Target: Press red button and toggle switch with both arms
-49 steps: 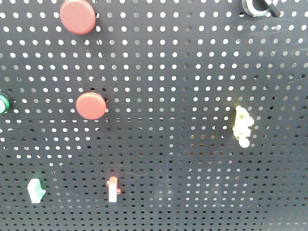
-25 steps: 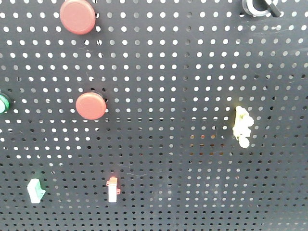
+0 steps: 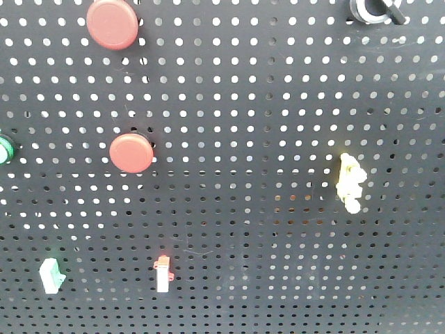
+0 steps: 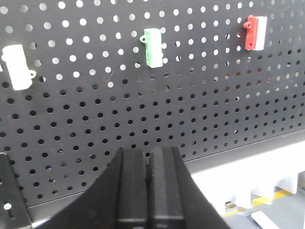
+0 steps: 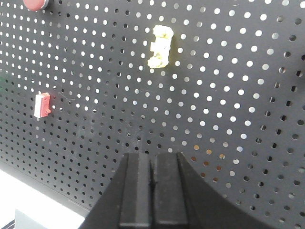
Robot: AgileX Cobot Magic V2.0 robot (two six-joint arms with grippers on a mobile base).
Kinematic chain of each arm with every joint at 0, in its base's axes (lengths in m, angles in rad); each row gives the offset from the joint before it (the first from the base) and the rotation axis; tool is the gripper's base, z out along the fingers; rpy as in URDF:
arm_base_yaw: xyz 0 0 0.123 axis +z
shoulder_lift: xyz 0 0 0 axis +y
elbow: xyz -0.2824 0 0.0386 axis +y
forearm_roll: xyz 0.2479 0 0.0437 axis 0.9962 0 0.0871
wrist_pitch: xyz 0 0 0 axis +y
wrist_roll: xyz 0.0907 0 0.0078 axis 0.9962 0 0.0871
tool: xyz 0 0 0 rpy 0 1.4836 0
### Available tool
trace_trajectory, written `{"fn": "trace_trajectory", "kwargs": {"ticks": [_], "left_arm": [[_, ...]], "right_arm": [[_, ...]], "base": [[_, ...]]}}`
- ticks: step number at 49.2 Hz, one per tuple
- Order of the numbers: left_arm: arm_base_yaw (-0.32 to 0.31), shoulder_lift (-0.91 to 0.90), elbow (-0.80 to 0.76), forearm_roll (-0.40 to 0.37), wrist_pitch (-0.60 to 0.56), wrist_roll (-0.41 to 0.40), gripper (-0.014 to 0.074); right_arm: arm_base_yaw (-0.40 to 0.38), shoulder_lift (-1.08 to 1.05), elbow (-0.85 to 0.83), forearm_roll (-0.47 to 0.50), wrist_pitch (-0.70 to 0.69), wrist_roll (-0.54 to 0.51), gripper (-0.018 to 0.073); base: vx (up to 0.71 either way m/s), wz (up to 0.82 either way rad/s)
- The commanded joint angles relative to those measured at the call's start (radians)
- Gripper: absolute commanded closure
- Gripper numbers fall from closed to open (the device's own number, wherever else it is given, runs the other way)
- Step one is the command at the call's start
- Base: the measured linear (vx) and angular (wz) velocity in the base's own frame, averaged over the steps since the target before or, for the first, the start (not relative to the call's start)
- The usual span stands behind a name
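Observation:
On the black pegboard (image 3: 250,104), two red round buttons show in the front view: a larger one (image 3: 111,23) at the top left and a smaller one (image 3: 131,152) left of centre. The toggle switch (image 3: 375,10), a shiny collar with a black lever, sits at the top right edge, partly cut off. My left gripper (image 4: 148,155) is shut and empty, low before the pegboard, below a green-and-white switch (image 4: 153,47). My right gripper (image 5: 152,160) is shut and empty, below the pale yellow knobbly switch (image 5: 160,46). Neither gripper shows in the front view.
The pegboard also carries a green button (image 3: 5,149) at the left edge, the pale yellow switch (image 3: 350,182), a white switch with a red tip (image 3: 163,273) and a green-and-white switch (image 3: 51,275). The left wrist view adds a white switch (image 4: 17,67) and the board's lower edge (image 4: 267,143).

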Motion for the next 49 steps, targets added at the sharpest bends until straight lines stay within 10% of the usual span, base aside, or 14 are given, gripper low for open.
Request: {"fn": "trace_trajectory", "kwargs": {"ticks": [1,9,20,25,35,49], "left_arm": [[0.003,-0.017,0.035,-0.001,-0.084,-0.009,0.0594],[0.003,-0.017,0.035,-0.001,-0.084,-0.009,0.0594],[0.003,-0.016,0.035,-0.001,-0.084,-0.009,0.0594],[0.003,-0.016,0.035,-0.001,-0.084,-0.009,0.0594],[0.003,-0.016,0.035,-0.001,-0.084,-0.009,0.0594],[0.003,-0.016,0.035,-0.001,-0.084,-0.009,0.0594]], "right_arm": [[-0.004,0.016,-0.027,0.013,-0.063,0.004,0.0562],[-0.004,0.018,-0.027,-0.082,-0.056,0.09,0.0562],[-0.07,0.018,0.014,-0.678,-0.074,0.794,0.0562],[-0.127,0.013,0.122,-0.792,-0.215,0.96,0.0562],[-0.153,-0.074,0.353,-0.806,-0.457,0.984,0.0562],[-0.15,-0.142,0.45,-0.804,-0.461,0.98,0.0562]], "base": [[0.0,0.0],[0.0,0.0],[0.0,0.0],[0.0,0.0],[0.0,0.0],[0.0,0.0]]}}
